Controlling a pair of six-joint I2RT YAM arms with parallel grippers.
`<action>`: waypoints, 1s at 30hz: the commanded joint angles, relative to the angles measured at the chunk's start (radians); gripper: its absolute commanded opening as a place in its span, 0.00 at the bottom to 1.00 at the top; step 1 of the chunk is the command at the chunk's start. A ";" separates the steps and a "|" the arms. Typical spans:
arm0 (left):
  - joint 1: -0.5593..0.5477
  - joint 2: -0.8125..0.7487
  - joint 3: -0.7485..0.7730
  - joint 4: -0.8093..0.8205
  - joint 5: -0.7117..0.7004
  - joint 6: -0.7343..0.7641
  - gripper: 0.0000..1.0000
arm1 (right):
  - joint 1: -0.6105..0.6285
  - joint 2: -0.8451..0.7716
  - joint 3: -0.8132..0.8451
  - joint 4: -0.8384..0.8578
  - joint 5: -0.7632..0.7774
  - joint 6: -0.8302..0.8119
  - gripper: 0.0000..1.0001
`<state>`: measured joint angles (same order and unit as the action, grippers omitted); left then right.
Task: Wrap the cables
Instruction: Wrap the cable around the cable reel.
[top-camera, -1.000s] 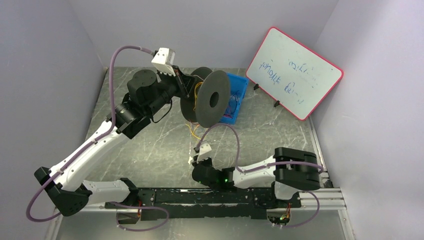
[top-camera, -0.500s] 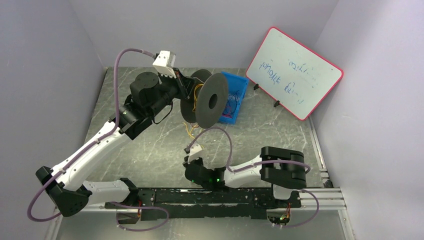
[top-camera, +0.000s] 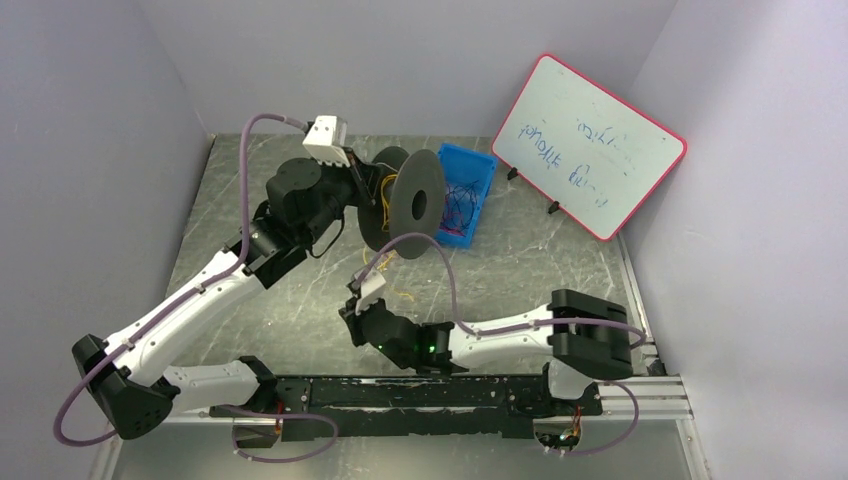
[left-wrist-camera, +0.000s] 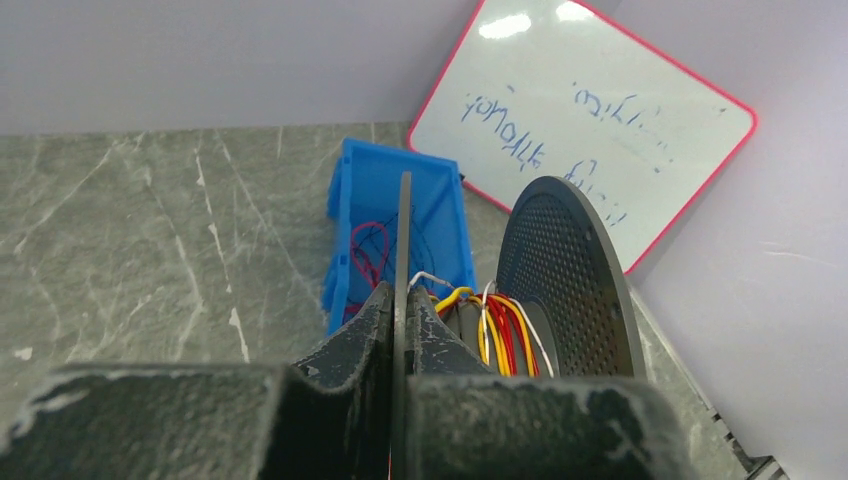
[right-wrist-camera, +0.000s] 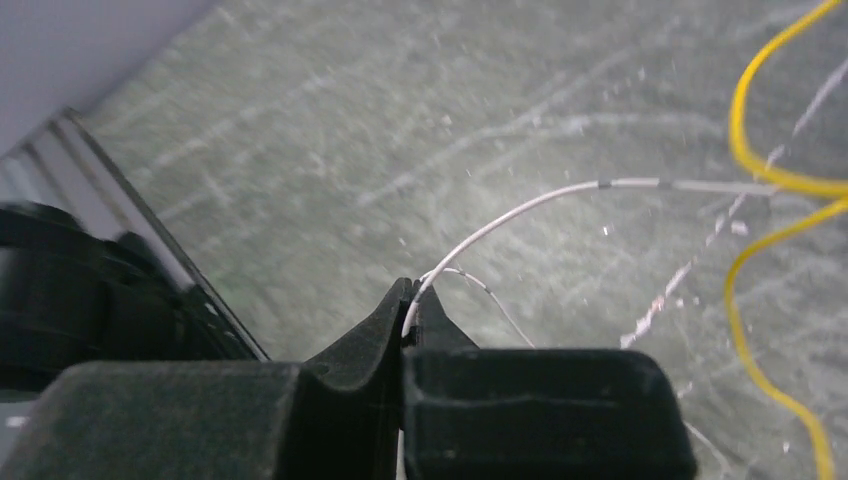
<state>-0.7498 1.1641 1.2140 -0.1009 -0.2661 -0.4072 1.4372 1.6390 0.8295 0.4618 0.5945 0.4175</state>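
Observation:
A black spool (top-camera: 415, 205) is held off the table at the back. My left gripper (top-camera: 372, 188) is shut on the spool's thin near flange (left-wrist-camera: 403, 240), whose edge runs straight between the fingers. Red, yellow and white cables (left-wrist-camera: 500, 335) are wound on the hub, before the perforated far flange (left-wrist-camera: 565, 280). My right gripper (top-camera: 348, 313), low over the table's middle, is shut on a thin white cable (right-wrist-camera: 520, 210) that leads away from its tips (right-wrist-camera: 410, 295). A loose yellow cable (right-wrist-camera: 760, 150) curls on the table beside it.
A blue bin (top-camera: 470, 180) with red and blue wires stands just right of the spool. A red-framed whiteboard (top-camera: 585, 145) leans at the back right. Loose cable ends (top-camera: 400, 290) lie on the grey marbled table (top-camera: 560, 260). Walls close in on both sides.
My right gripper has moved left and away from the base with the white cable in it. The left arm has turned the spool, which now shows more edge-on.

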 joint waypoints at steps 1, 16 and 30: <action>-0.005 -0.038 -0.024 0.084 -0.070 0.003 0.07 | 0.002 -0.086 0.081 -0.063 -0.035 -0.089 0.00; -0.005 -0.061 -0.157 0.098 -0.168 0.026 0.07 | 0.015 -0.232 0.382 -0.385 0.034 -0.383 0.00; -0.010 -0.120 -0.242 0.016 -0.140 0.030 0.07 | -0.250 -0.325 0.526 -0.600 -0.348 -0.480 0.00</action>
<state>-0.7544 1.0882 0.9756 -0.1184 -0.4072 -0.3756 1.2797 1.3666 1.2919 -0.0628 0.4316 -0.0429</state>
